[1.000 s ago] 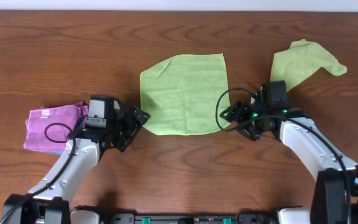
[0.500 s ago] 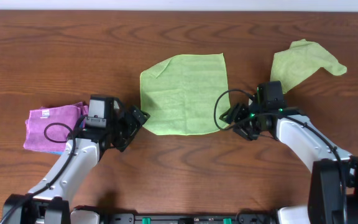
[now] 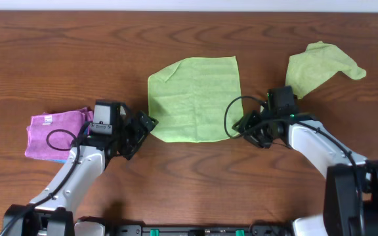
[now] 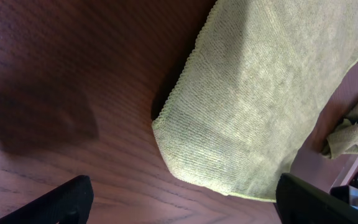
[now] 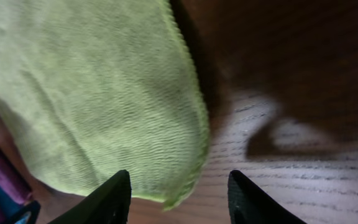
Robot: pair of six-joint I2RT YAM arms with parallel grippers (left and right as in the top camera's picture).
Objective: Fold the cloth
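A lime green cloth [image 3: 194, 98] lies flat in the middle of the wooden table. My left gripper [image 3: 144, 126] is open just off its near left corner, which shows between the fingers in the left wrist view [image 4: 241, 118]. My right gripper [image 3: 247, 126] is closing at the cloth's near right corner, and the cloth's edge [image 5: 104, 106] lies between its fingertips in the right wrist view. Neither gripper holds anything.
A second lime green cloth [image 3: 320, 64] lies crumpled at the back right. A folded purple cloth [image 3: 52, 131] on a blue one sits at the left, beside my left arm.
My right gripper has crept left toward the cloth's near right corner. The left arm and the cloths have not moved.
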